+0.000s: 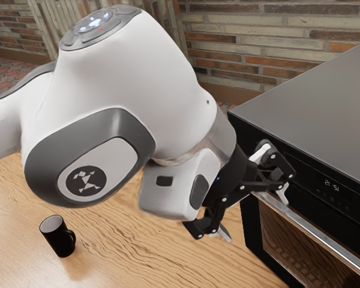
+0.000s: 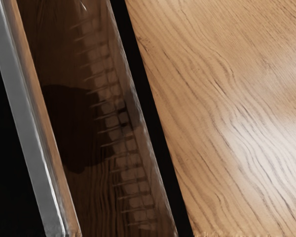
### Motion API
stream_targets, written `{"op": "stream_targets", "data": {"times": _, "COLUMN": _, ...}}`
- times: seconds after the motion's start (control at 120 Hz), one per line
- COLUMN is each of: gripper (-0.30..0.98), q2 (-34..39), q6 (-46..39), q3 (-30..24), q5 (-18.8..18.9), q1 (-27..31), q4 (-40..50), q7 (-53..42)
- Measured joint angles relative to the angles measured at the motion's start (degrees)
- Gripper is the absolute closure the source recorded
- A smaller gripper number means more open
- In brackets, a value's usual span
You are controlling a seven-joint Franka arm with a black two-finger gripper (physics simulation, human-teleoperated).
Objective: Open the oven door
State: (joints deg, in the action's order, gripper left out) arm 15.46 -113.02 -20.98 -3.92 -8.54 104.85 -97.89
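Note:
My gripper (image 1: 254, 215) is in front of the black oven (image 1: 321, 117), its two fingers wide apart with nothing gripped. One finger is by the near end of the silver handle (image 1: 324, 240); whether they touch cannot be told. The other finger hangs lower, over the table in front of the door. The oven door (image 1: 288, 243) looks shut, with a dark glass pane below the handle. In the wrist view the handle (image 2: 22, 108) runs as a slanted grey bar alongside the door's brown glass (image 2: 89, 123), which carries a dark shadow.
A black mug (image 1: 61, 241) stands upright on the wooden table (image 1: 138, 252), away from the oven, on the exterior view's left. A digital display (image 1: 332, 184) is on the oven front above the handle. Behind the table rises a brick wall (image 1: 276, 45).

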Motion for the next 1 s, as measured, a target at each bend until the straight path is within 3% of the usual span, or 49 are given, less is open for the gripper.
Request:
{"op": "stream_targets", "data": {"times": 0.417, "gripper": 0.00, "q2": -3.0, "q6": -3.0, "q3": -0.4, "q5": 3.5, "q1": -0.2, "q4": 0.7, "q7": 11.8}}
{"op": "stream_targets", "data": {"times": 0.792, "gripper": 0.00, "q2": -3.7, "q6": -4.6, "q3": -0.4, "q5": 4.2, "q1": -0.3, "q4": 2.3, "q7": 17.2}}
{"op": "stream_targets", "data": {"times": 0.85, "gripper": 0.05, "q2": 5.1, "q6": -5.3, "q3": -0.7, "q5": 4.1, "q1": -0.5, "q4": 11.0, "q7": 17.8}}
{"op": "stream_targets", "data": {"times": 0.9, "gripper": 0.05, "q2": 25.4, "q6": -3.9, "q3": -0.8, "q5": 3.2, "q1": -6.3, "q4": 21.2, "q7": 18.3}}
{"op": "stream_targets", "data": {"times": 0.933, "gripper": 0.04, "q2": 40.0, "q6": -0.6, "q3": -1.6, "q5": 2.6, "q1": -12.1, "q4": 23.4, "q7": 18.9}}
{"op": "stream_targets", "data": {"times": 0.967, "gripper": 0.03, "q2": 44.5, "q6": 3.9, "q3": 0.2, "q5": 3.7, "q1": -15.3, "q4": 11.4, "q7": 19.6}}
{"op": "stream_targets", "data": {"times": 1.0, "gripper": 0.02, "q2": 37.7, "q6": 8.5, "q3": 4.0, "q5": 5.9, "q1": -13.2, "q4": -5.4, "q7": 20.5}}
